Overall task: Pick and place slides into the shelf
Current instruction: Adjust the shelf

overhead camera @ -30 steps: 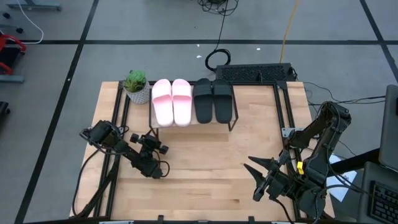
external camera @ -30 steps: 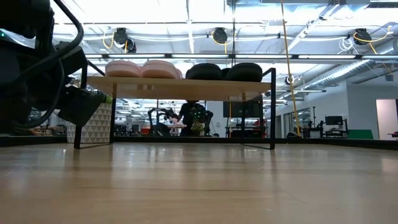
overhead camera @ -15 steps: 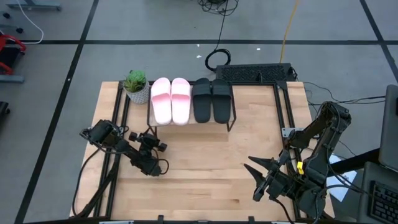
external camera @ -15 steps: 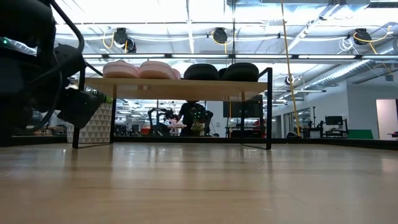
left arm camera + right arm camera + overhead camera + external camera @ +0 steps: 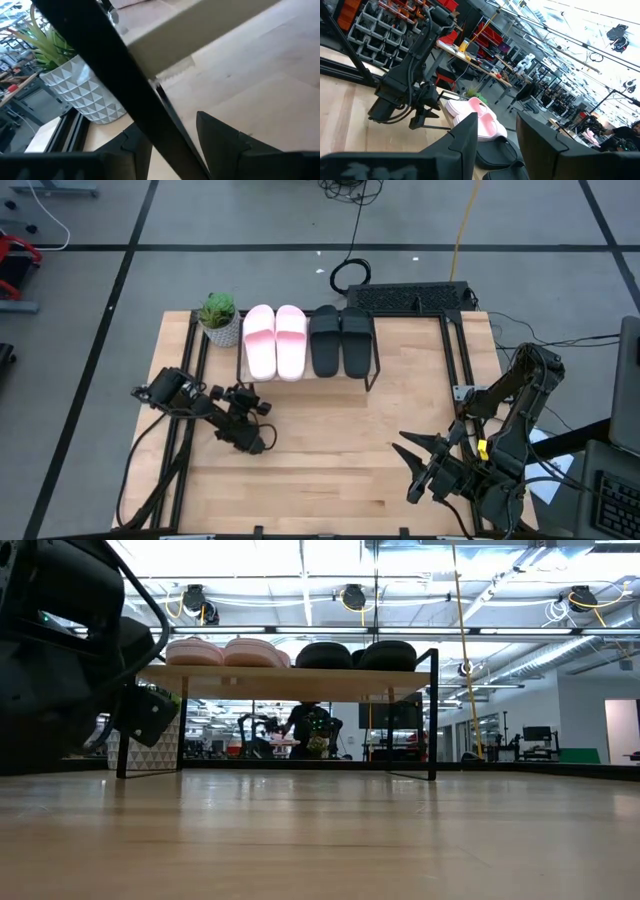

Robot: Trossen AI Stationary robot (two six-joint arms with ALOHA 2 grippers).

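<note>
Your left fingers (image 5: 258,442) stand apart and hold nothing; in the left wrist view one black leg of the shelf (image 5: 135,107) runs up between the two tips. That arm lies low on the left half of the counter (image 5: 330,440), just in front of the shelf's front left leg. Your right fingers (image 5: 412,452) are part open and empty too, waiting near the counter's front right corner. The shelf (image 5: 375,370) stands at the back edge of the counter, left of centre. You have all four slides on top of it: the pink pair (image 5: 275,342) to the left, the black pair (image 5: 341,340) just beside it. A potted plant (image 5: 219,318) sits at the back left corner, beside the shelf.
</note>
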